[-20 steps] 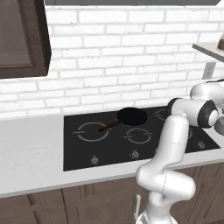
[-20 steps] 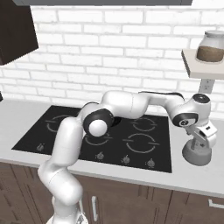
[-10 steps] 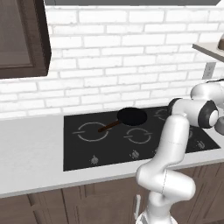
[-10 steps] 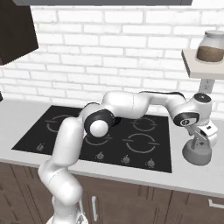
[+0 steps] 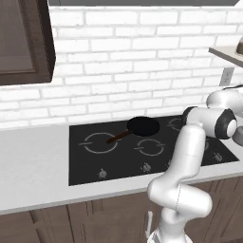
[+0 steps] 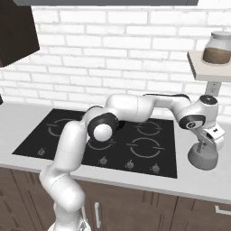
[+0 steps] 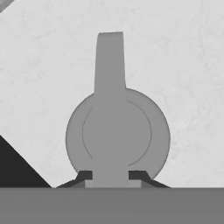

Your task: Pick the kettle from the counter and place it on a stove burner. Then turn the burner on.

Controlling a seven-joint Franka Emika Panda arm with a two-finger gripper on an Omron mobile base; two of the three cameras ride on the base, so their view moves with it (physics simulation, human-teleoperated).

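Gripping the kettle (image 7: 117, 138) handle from above, jaws closed on it, kettle on counter (image 7: 183, 65) beside stove (image 6: 135, 149)

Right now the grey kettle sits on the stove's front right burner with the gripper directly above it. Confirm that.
Not quite. The kettle sits on the counter, to the right of the stove, not on a burner. The right base view shows this. The gripper is indeed directly above it, as the hand view shows, its fingers standing either side of the kettle's handle.
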